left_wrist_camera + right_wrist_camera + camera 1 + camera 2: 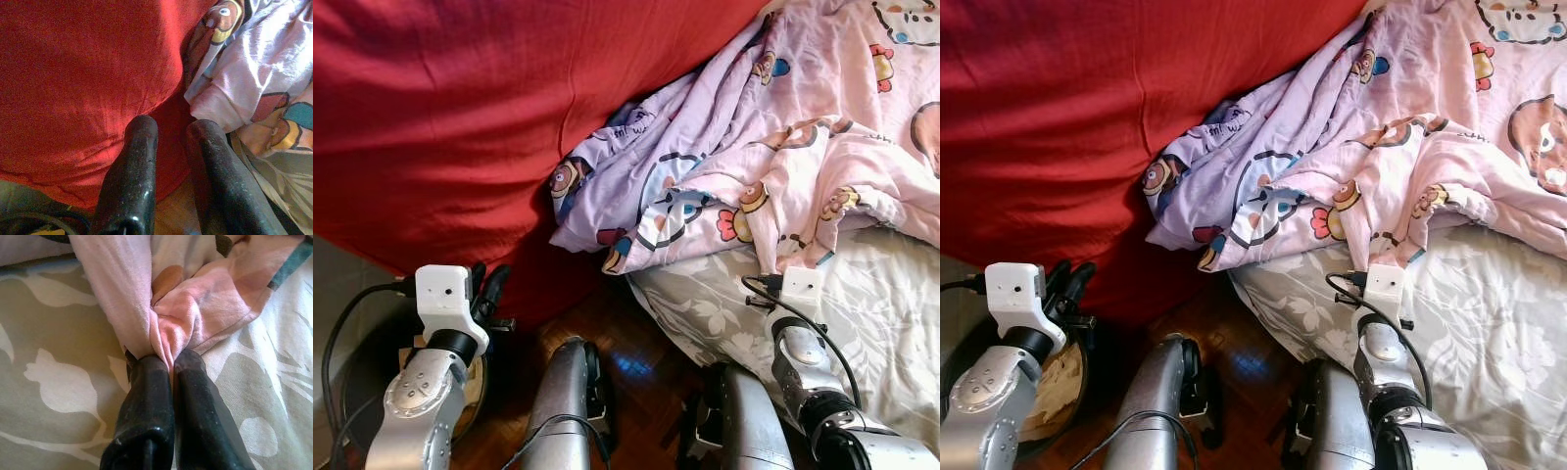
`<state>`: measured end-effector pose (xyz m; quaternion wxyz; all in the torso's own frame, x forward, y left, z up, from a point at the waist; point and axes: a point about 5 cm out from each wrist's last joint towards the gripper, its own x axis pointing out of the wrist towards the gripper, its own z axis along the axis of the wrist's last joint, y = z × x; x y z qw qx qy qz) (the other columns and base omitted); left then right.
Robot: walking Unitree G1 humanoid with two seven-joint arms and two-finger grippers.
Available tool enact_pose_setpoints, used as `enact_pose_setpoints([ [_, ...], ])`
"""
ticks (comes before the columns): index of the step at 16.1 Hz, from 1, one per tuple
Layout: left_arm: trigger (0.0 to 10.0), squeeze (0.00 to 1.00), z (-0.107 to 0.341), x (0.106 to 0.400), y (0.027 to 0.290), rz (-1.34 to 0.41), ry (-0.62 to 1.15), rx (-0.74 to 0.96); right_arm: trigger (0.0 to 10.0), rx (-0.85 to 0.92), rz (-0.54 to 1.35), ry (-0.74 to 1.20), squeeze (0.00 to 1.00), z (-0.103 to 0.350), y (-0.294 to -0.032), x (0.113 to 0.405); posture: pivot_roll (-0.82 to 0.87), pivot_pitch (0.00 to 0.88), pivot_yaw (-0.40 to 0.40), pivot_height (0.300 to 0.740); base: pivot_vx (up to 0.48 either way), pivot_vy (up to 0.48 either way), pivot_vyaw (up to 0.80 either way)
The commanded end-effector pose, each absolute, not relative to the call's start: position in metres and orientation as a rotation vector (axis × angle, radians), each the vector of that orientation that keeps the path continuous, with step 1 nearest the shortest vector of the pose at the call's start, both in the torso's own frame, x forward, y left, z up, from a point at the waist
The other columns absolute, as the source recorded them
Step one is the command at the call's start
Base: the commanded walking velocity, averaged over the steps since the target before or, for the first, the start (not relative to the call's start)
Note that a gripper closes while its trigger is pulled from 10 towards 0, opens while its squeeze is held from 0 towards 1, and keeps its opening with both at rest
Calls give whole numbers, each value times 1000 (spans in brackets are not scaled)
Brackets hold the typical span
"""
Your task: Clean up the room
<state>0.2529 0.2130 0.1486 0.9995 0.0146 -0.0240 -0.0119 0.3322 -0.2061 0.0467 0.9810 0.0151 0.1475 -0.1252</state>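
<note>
Red cover: a broad red cloth mass over the upper left of the head views, hanging down to the floor.
Bed sheet: grey with a pale leaf print, lying flat on the right.
Quilt: pink and lilac with cartoon prints, crumpled on the bed sheet, one edge against the red cover.
Floor: dark wood parquet between the two arms.
Basket: perhaps a round dark container by the left arm; too shadowed to be sure.
Right gripper: pinched tight on a fold of the quilt's lower edge, over the bed sheet.
Left gripper: fingers slightly apart, empty, held just before the red cover.
</note>
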Motion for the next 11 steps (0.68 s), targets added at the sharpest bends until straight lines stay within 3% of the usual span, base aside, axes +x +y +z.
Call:
enact_pose_setpoints([
  [1, 10000, 0, 136, 251, 219, 14, -10, 15, 0, 66, -280, 377, 0, 26, -210, 315, 190, 407, -13, 620, 0, 0, 0],
  [4, 10000, 0, 118, 269, 227, 75, 4, 2, 0, 136, -186, 262, 0, 35, -200, 321, 142, 304, -36, 620, 0, 0, 0],
  [5, 10000, 0, 112, 277, 226, 74, 12, -1, 3961, 131, -179, 244, 0, 36, -200, 320, 130, 263, -41, 620, 0, 0, 0],
  [6, 10000, 0, 109, 282, 225, 78, 13, -6, 10000, 134, -178, 214, 0, 36, -202, 316, 120, 232, -43, 620, 0, 0, 0],
  [11, 10000, 0, 91, 302, 221, 80, 17, 33, 10000, 195, -188, 152, 0, 24, -209, 293, 67, 102, -46, 620, 0, 0, 0],
])
